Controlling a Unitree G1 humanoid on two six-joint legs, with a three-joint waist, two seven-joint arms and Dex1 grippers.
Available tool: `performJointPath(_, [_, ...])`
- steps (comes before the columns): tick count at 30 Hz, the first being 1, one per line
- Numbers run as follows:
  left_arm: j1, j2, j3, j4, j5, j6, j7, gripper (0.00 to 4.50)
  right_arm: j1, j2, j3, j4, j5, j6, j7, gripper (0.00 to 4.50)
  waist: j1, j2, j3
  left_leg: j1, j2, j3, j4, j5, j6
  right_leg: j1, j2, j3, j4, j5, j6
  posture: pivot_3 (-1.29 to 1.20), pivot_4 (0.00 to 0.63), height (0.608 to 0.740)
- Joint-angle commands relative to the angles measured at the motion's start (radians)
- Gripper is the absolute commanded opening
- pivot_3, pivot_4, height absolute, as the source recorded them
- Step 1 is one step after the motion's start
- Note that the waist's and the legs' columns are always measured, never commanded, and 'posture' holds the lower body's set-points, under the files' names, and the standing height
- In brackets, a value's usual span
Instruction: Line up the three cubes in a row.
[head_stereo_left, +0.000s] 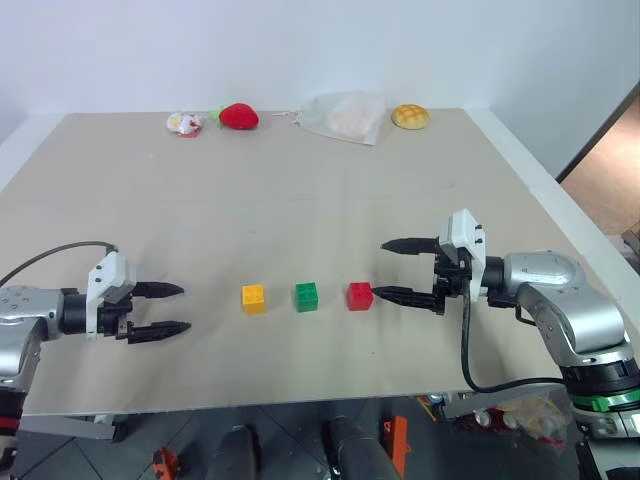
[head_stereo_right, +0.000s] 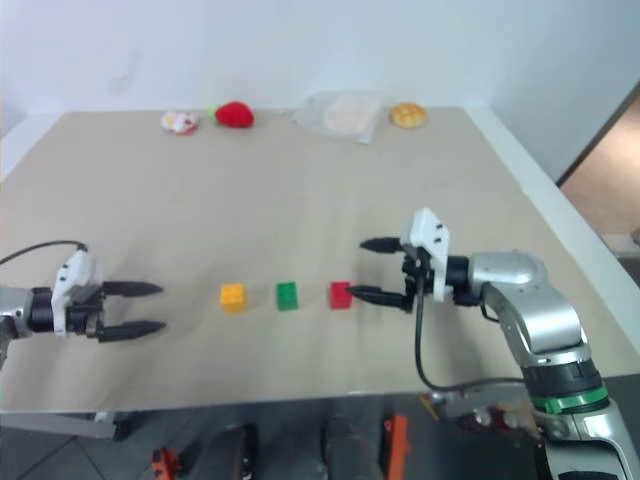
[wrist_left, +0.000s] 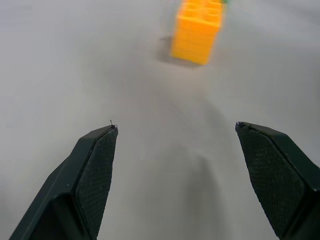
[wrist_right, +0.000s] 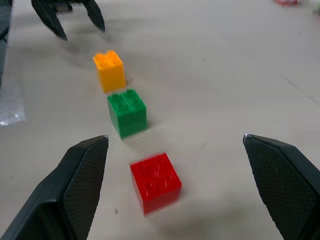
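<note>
The three cubes stood in a row near the front edge of the counter (head_stereo_left: 300, 200): the yellow cube (head_stereo_left: 254, 298) toward the robot's left, the green cube (head_stereo_left: 306, 296) in the middle and the red cube (head_stereo_left: 360, 295) toward its right, each apart from its neighbour with roughly even gaps. By the look of it the lining-up itself was done, and the step in hand was clearing the arms away. The left gripper (head_stereo_left: 172, 308) hovered well to the left of the yellow cube with its fingers (wrist_left: 95, 175) spread wide and nothing between them. The right gripper (head_stereo_left: 397, 270) sat just beside the red cube, its fingers (wrist_right: 82, 185) likewise wide apart and empty, the lower fingertip very close to that cube, though contact could not be told. The next move probably called for drawing this hand back without nudging the red cube, which looked light enough to slide. Each cube was a small, glossy plastic block with a studded top, standing upright; the red one seemed turned slightly askew from the other two in the right wrist view.
</note>
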Motion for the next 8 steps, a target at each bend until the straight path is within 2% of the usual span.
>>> performJointPath(1, [0.010,-0.023,0.067,-0.093,-0.008,0.076,0.168,3.90,0.027,-0.023,-0.051,0.037,-0.021,-0.048,0.000,4.50,0.000,0.000,0.000,0.000,0.000,0.000,0.000,0.000,0.000,0.000,0.000,0.000,0.000,0.000,0.000,0.00,0.150,0.739])
performJointPath(8, [0.055,-0.058,0.098,-0.238,-0.116,0.210,0.247,3.90,0.021,-0.013,-0.081,0.090,-0.028,-0.056,-0.033,4.50,-0.006,0.000,0.000,0.001,0.000,0.001,-0.001,0.000,0.000,0.000,0.001,0.000,0.000,0.000,0.000,0.00,0.150,0.739])
